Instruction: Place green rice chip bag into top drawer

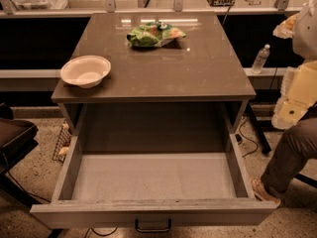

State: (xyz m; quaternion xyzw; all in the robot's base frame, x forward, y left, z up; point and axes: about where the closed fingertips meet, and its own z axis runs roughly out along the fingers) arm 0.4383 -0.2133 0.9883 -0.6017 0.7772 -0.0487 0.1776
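Camera view shows one puffy green rice chip bag point(154, 34) lying at the back of the brown table top point(198, 76); one round white bowl point(85, 71) sits near the table's front left corner, well apart from the bag; one wide grey top drawer point(153, 178) is pulled out below; one clear water bottle point(260, 58) stands to the right; the pale gripper point(287, 115) hangs at the right edge, away from the bag; I cannot tell its grip.

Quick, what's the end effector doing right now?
End effector: at the view's right edge, state cannot be told; green rice chip bag lies on the tabletop.
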